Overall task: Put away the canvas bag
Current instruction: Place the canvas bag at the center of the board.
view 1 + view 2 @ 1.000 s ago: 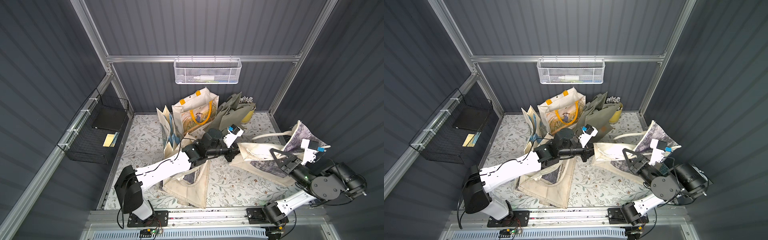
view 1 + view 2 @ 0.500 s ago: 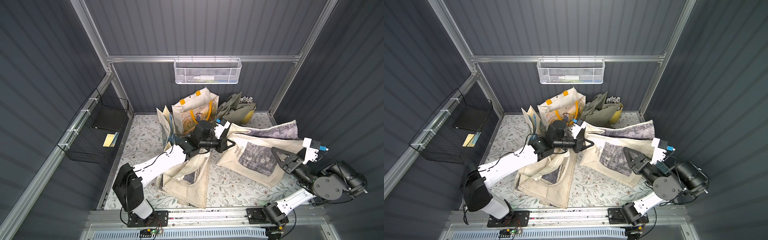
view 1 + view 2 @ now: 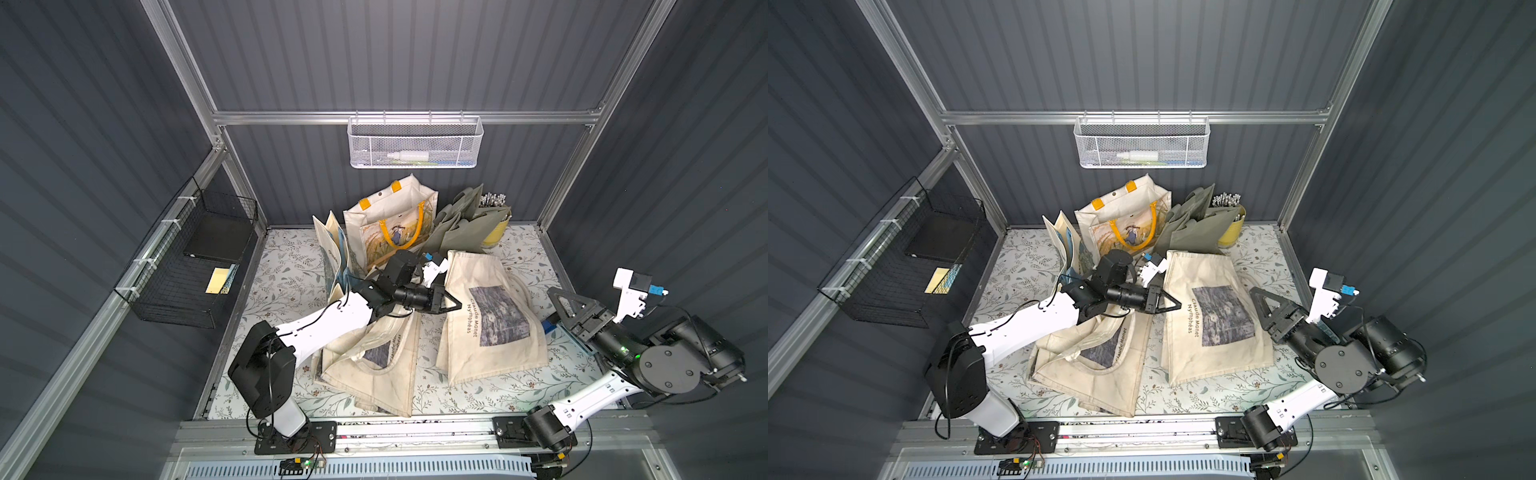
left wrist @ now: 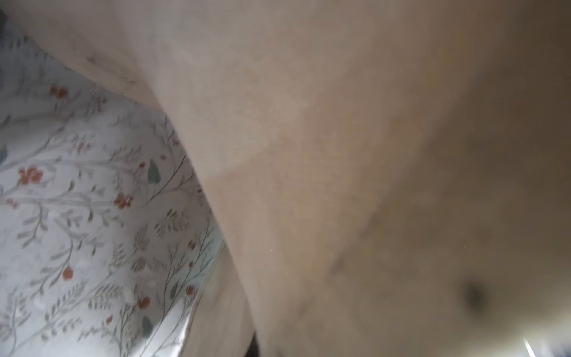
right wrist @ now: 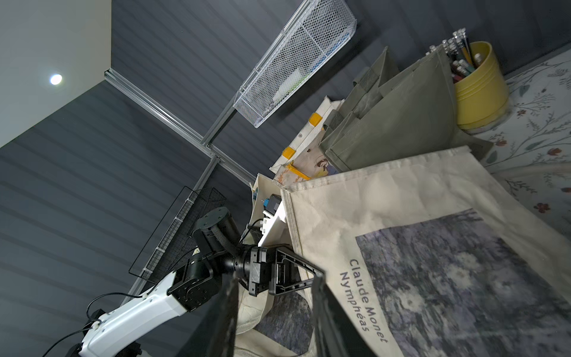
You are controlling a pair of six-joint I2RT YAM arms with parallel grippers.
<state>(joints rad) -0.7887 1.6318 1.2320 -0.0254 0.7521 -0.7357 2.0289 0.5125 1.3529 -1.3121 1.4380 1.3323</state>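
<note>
Lets canvas bag [image 3: 490, 316] hang over floral table [image 3: 282, 266] with right gripper [image 3: 559, 297] now spread and empty; keeps bag's edge pinched in closed left gripper [image 3: 456, 306]; leaves putting-away still ahead.

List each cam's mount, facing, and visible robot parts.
Both top views: stereo head overhead at the front, looking down; left arm, right arm, left end effector, cream canvas Monet-print bag.
Left wrist: on left arm, close against blurred cream fabric, floral-patterned table cover behind; no robot parts.
Right wrist: on right arm, facing across the bag toward left arm and yellow ribbed pencil cup; own fingers in foreground.
Shared: top and right wrist views show the bag's print.
</note>
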